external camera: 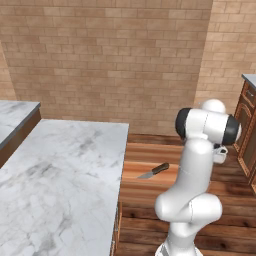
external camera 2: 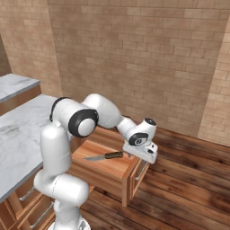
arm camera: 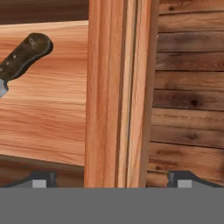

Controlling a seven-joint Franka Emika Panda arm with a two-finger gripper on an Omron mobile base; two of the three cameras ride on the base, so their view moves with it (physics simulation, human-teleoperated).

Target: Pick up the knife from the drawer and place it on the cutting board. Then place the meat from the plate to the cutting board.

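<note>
- The pincer [external camera 2: 144, 155] hangs at the outer end of the pulled-out drawer [external camera 2: 112, 167], directly above its front panel, with its two dark fingertips [arm camera: 41, 178] spread as wide as they go and nothing between them.
- In the hand view the drawer's front panel [arm camera: 118, 92] runs up between the two fingertips; whether they touch it cannot be told.
- The knife [external camera 2: 104, 156] lies flat on the drawer's wooden bottom, its dark handle [arm camera: 24, 54] pointing towards the pincer and its blade [external camera: 146, 175] pointing away, towards the table [external camera: 60, 175].
- The knife is near the pincer but apart from it, off to one side of the fingertips.
- To do this step well, the pincer likely needs to shift inward over the drawer, centre on the handle with the fingers across it, then descend and close.
- Gripping the handle rather than the thin blade probably gives the steadier hold.
</note>
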